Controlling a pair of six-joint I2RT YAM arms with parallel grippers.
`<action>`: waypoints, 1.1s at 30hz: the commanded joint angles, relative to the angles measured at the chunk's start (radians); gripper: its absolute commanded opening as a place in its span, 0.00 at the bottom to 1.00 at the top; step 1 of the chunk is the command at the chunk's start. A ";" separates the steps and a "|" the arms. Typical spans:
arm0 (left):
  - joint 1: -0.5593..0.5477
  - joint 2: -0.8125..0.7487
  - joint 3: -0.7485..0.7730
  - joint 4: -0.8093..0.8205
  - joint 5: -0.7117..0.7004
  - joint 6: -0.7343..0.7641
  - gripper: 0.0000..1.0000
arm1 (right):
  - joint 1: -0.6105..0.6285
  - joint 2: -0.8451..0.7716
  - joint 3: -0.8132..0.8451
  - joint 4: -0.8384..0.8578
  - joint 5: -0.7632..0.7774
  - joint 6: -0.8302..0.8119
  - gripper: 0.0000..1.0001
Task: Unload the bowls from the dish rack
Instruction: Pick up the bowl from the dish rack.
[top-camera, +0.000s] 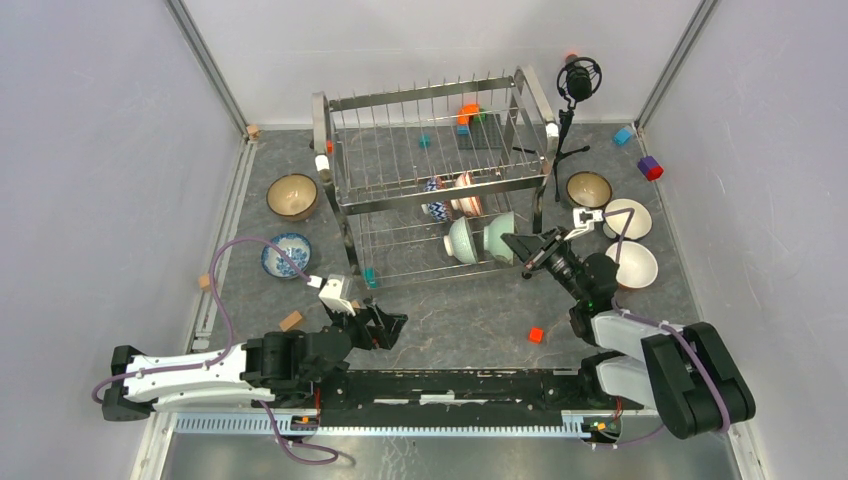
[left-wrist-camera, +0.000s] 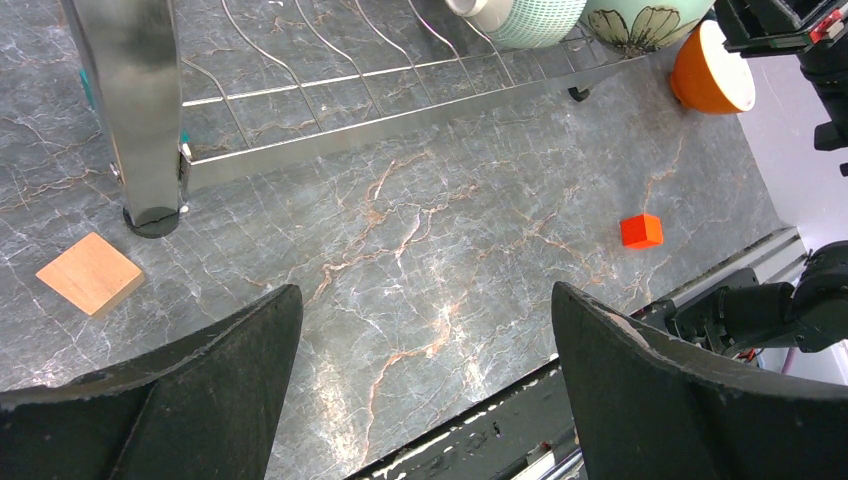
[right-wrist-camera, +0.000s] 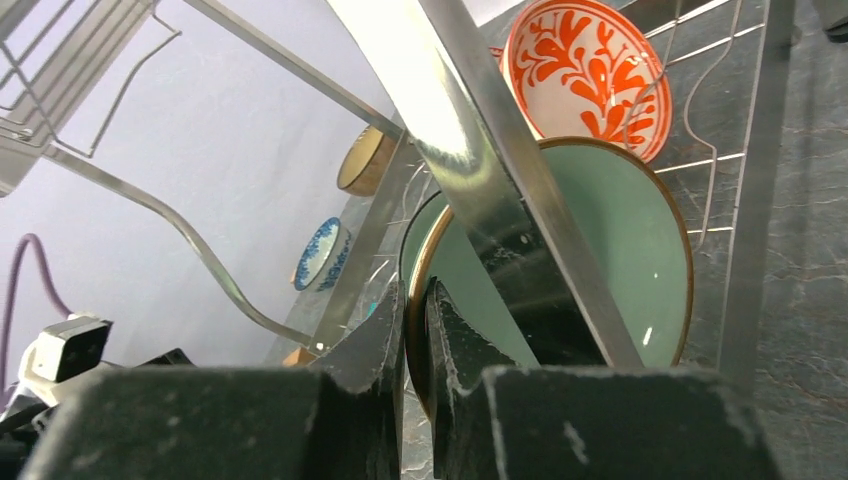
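Note:
The dish rack (top-camera: 430, 180) stands at the back middle of the table. On its lower tier a pale green bowl (top-camera: 499, 238) stands on edge beside a second pale bowl (top-camera: 462, 240). Behind them are a red-and-white bowl (top-camera: 466, 195) and a blue-patterned bowl (top-camera: 436, 198). My right gripper (top-camera: 512, 243) reaches in from the right. In the right wrist view its fingers (right-wrist-camera: 385, 340) pinch the pale green bowl's (right-wrist-camera: 620, 230) brown rim, one inside and one outside. My left gripper (left-wrist-camera: 425, 300) hangs open over bare table in front of the rack, holding nothing.
On the table lie a brown bowl (top-camera: 292, 196) and a blue-and-white bowl (top-camera: 286, 254) at the left, and a brown bowl (top-camera: 588, 189) and two white bowls (top-camera: 628, 218) at the right. A rack bar (right-wrist-camera: 480, 150) crosses in front of the right gripper. An orange block (left-wrist-camera: 641, 231) and a wooden block (left-wrist-camera: 90, 273) lie nearby.

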 joint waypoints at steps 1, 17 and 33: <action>0.004 0.001 0.000 0.014 -0.043 -0.020 0.99 | -0.015 0.026 0.003 0.274 -0.057 0.094 0.00; 0.003 -0.009 0.054 -0.052 -0.048 -0.008 1.00 | -0.015 0.079 0.027 0.616 -0.197 0.338 0.00; 0.003 0.023 0.175 -0.197 -0.037 -0.055 1.00 | 0.010 -0.370 -0.008 0.108 -0.278 0.097 0.00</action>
